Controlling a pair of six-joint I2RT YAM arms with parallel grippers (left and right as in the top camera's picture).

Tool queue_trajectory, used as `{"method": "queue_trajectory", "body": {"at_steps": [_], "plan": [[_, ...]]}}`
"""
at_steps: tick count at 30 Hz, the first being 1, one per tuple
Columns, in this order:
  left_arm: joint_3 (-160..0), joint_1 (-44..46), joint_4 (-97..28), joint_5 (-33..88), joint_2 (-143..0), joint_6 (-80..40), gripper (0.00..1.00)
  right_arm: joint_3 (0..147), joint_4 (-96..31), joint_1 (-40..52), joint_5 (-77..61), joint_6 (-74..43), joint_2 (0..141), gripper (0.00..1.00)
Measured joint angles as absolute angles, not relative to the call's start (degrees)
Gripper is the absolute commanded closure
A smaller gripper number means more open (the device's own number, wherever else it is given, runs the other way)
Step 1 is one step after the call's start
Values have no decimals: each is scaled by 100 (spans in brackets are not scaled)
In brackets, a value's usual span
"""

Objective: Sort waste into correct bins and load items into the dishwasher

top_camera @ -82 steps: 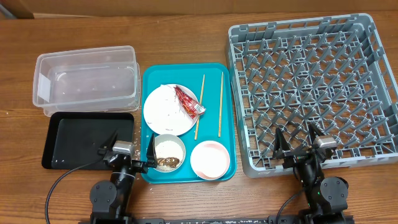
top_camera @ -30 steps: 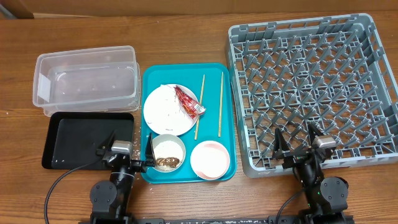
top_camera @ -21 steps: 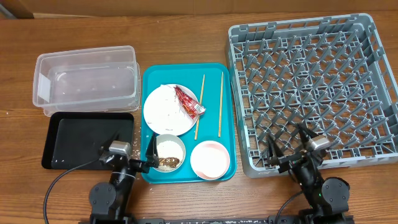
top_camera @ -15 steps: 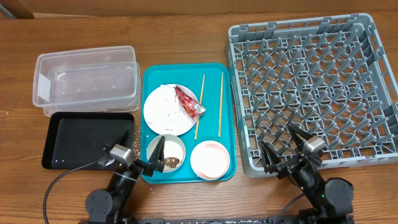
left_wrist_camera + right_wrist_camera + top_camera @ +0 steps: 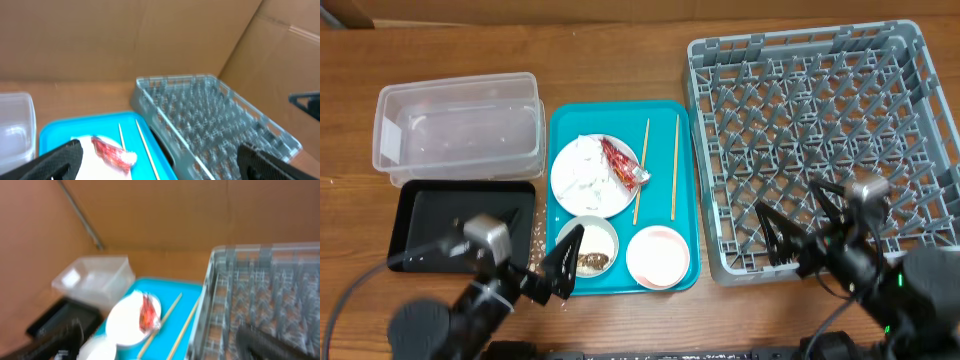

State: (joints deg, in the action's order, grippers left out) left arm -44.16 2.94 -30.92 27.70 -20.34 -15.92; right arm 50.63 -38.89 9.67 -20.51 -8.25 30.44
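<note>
The red-and-silver wrapper (image 5: 623,163) lies on the round white plate (image 5: 588,177) with white scraps, on the teal tray (image 5: 620,110). It also shows in the left wrist view (image 5: 112,152) and the right wrist view (image 5: 147,312). Two chopsticks (image 5: 641,170) lie beside the plate. A white bowl (image 5: 588,248) holds rice and a brown lump (image 5: 592,262). A pale pink bowl (image 5: 657,257) sits next to it. My left gripper (image 5: 490,262) is open and empty, raised over the black tray (image 5: 440,205). My right gripper (image 5: 805,225) is open and empty over the grey dish rack's (image 5: 820,120) front edge.
The clear tub (image 5: 460,125) stands behind the black tray, left of the teal tray. Brown cardboard walls (image 5: 125,40) rise behind the table. No cup shows.
Both arms have risen from their low rest pose at the table's front edge. Both grippers stayed open. Nothing on the trays has moved.
</note>
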Motion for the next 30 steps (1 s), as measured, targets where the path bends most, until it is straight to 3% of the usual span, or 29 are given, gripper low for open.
{"method": "queue_trajectory", "body": {"at_steps": [6, 13, 17, 25, 30], "plan": [[-5900, 294, -4283, 3118, -3778, -1330, 0, 6403, -4733, 967, -2073, -834, 4307, 0], [-6211, 296, -4637, 3776, -4696, -1435, 0, 6539, -4943, 969, -2585, -856, 4652, 0], [-6226, 473, -5238, 3896, -5129, -1466, 16, 6539, -5094, 967, -2582, -974, 4733, 0], [-6228, 2117, -6705, 2296, -6364, -1774, 18, 6541, -5170, 967, -2659, -1264, 5116, 0], [-6130, 2908, -6335, 1385, -7061, -2394, 32, 6541, -5172, 967, -2821, -1326, 5321, 0]]}}
